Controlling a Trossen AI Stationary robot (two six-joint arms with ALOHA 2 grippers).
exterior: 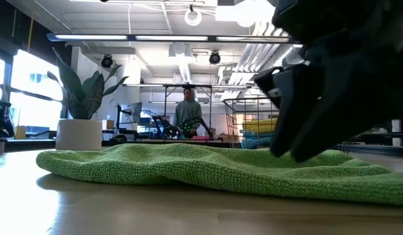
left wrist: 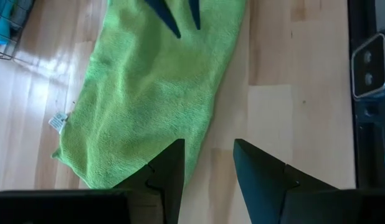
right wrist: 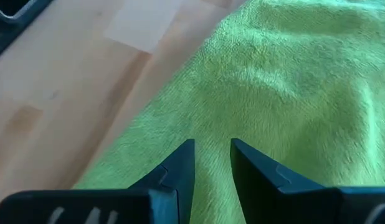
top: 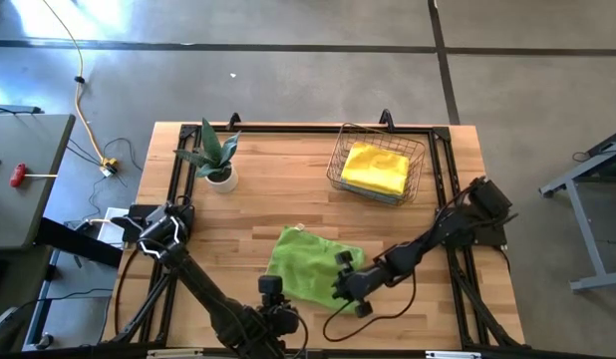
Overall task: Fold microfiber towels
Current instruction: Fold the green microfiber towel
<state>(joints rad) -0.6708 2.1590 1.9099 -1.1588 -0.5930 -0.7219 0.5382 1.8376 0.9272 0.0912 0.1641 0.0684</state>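
One camera hangs above and looks straight down on the whole wooden table (top: 288, 199), far enough to take in the floor around it. Another sits at table-top height, looking level across the boards into the room, with the green towel (exterior: 208, 166) close before it. Each wrist camera looks down past its own fingers, very near the wood. All four views share that green towel (top: 310, 264); the left wrist view (left wrist: 149, 81) also catches its edge and tag.

Bright daylight falls across the wooden table (top: 288, 189), glaring beside the lime green towel (left wrist: 149, 93). In the low view, a near dark mass, probably a gripper, looms blurred.
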